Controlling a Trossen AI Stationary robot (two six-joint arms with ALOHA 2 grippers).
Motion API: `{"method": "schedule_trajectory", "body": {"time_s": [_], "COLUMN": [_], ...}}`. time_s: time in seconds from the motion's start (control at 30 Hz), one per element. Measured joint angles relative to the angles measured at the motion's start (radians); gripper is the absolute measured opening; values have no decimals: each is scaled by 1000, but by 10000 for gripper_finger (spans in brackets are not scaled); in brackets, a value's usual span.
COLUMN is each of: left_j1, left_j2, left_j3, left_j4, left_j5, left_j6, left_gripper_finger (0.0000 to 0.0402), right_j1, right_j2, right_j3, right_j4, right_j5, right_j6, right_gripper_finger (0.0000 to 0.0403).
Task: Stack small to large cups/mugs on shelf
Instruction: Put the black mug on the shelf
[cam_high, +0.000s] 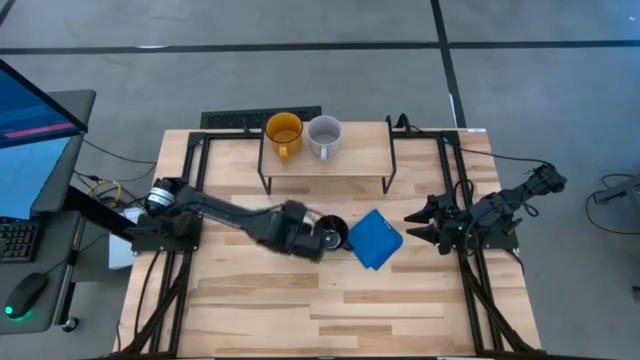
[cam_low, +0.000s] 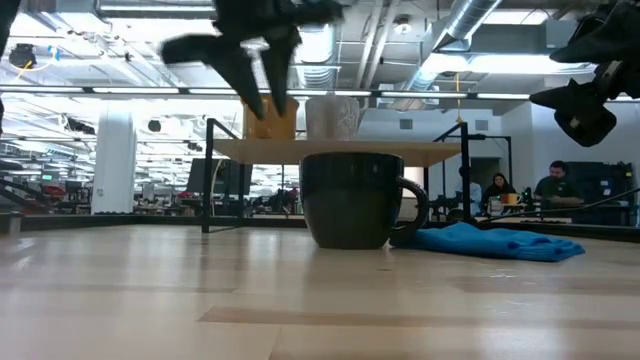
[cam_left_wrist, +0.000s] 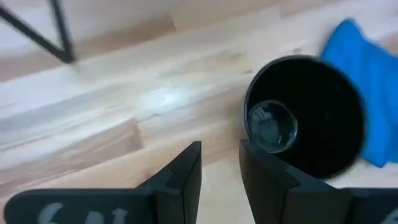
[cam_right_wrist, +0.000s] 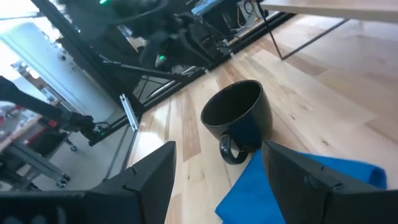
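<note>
The black mug (cam_high: 336, 234) stands upright on its base on the table in front of the shelf (cam_high: 325, 165), its handle (cam_low: 415, 205) toward the blue cloth (cam_high: 376, 240). The yellow-orange mug (cam_high: 283, 135) and the light grey mug (cam_high: 325, 137) stand side by side on the shelf's board. My left gripper (cam_high: 320, 240) hovers above the table just left of the black mug (cam_left_wrist: 305, 118), pointing steeply down. Its fingers stand a little apart with nothing between them. My right gripper (cam_high: 412, 226) waits open at the right, level, facing the mug (cam_right_wrist: 239, 115).
The blue cloth (cam_low: 495, 242) lies flat on the table right next to the black mug's handle. The shelf's thin black legs (cam_left_wrist: 59, 31) stand behind the mug. Bare wood table stretches toward the near edge (cam_high: 320, 320). People sit in the room beyond (cam_low: 555, 190).
</note>
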Motion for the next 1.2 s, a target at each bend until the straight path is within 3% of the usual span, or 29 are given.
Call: {"method": "schedule_trajectory", "body": {"time_s": [0.17,0.37,0.5,0.63,0.77,0.93,1.07,1.2], "left_j1": [-169,-369,-433,-455,-454,-472,-493,-508], "left_j2": [-74,-124,-126,-126,-126,-150,-217,-326], "left_j3": [2,3,-5,-49,-94,-151,-231,-395], "left_j4": [-113,-49,-54,-54,-35,75,218,333], "left_j5": [-277,-479,-508,-506,-491,-474,-463,-483], "left_j6": [-153,-48,25,82,142,267,415,436], "left_gripper_finger": [98,98,98,98,98,95,69,32], "right_j1": [0,-7,-7,-15,-30,-56,-80,-86], "right_j2": [0,0,19,75,154,229,273,304], "right_j3": [0,0,0,0,0,0,0,0], "right_j4": [-8,-1,5,33,161,377,474,490], "right_j5": [1,22,-1,6,16,106,113,111], "right_j6": [21,-13,-108,-74,-107,-221,-247,-224], "right_gripper_finger": [260,260,260,260,260,260,260,260]}}
